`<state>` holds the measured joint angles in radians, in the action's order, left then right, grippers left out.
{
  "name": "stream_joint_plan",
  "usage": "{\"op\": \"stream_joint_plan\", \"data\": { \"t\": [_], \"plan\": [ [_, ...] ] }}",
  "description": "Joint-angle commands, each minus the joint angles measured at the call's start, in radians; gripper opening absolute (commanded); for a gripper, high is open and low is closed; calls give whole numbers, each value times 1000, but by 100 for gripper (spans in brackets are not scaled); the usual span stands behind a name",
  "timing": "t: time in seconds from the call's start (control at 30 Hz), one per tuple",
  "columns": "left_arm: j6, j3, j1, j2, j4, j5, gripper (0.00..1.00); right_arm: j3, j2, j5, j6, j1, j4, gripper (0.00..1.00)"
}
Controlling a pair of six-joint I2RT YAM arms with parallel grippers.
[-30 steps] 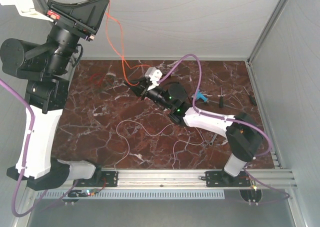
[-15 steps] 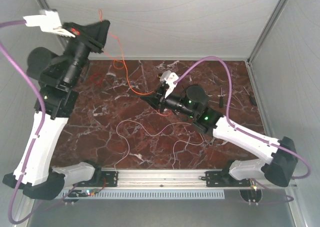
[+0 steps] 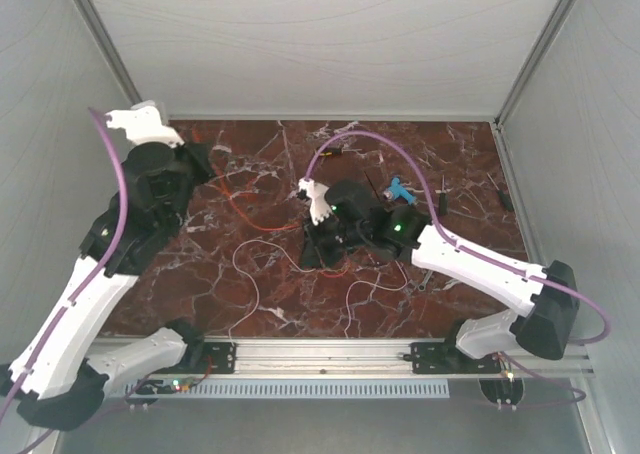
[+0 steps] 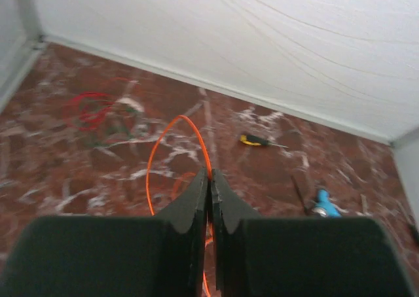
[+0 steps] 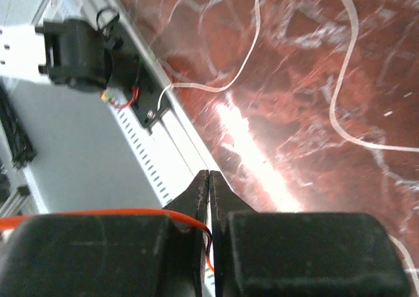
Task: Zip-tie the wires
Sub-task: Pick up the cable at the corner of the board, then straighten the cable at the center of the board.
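The left end effector (image 4: 209,178) and right end effector (image 5: 208,180) are each clamped on the orange wire (image 4: 171,123) — probably stretching it between them for gathering. White wires (image 5: 346,61) lie loose on the near counter (image 3: 185,284).

There are no words, numbers or signs to read here. Nothing in any of the views has letters clear enough to make out.
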<state>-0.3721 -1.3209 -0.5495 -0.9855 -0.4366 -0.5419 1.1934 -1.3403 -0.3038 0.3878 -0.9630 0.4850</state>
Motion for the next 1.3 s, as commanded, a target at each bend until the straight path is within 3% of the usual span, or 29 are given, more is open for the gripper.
{"op": "stream_joint_plan", "data": {
  "t": [0.0, 0.23, 0.4, 0.63, 0.8, 1.03, 1.27],
  "plan": [
    [-36, -15, -6, 110, -184, -243, 0, 93, -53, -54, 54, -77, 102, 0],
    [-92, -15, -6, 204, -354, -320, 0, 232, -222, -80, 64, -132, 213, 0],
    [-168, 96, -6, 237, -397, -234, 0, 161, -170, 84, 89, -123, 299, 0],
    [-296, 360, -5, 231, -311, -85, 0, -25, -10, 144, 143, 12, 344, 0],
    [-379, 496, -6, 213, -206, -8, 0, -68, 54, 159, 136, 67, 392, 0],
    [-397, 598, -6, 185, -83, 42, 5, -81, 70, 194, 124, 127, 446, 0],
    [-388, 658, -6, 190, -10, 56, 19, -103, 94, 253, 131, 173, 472, 0]
  ]
}}
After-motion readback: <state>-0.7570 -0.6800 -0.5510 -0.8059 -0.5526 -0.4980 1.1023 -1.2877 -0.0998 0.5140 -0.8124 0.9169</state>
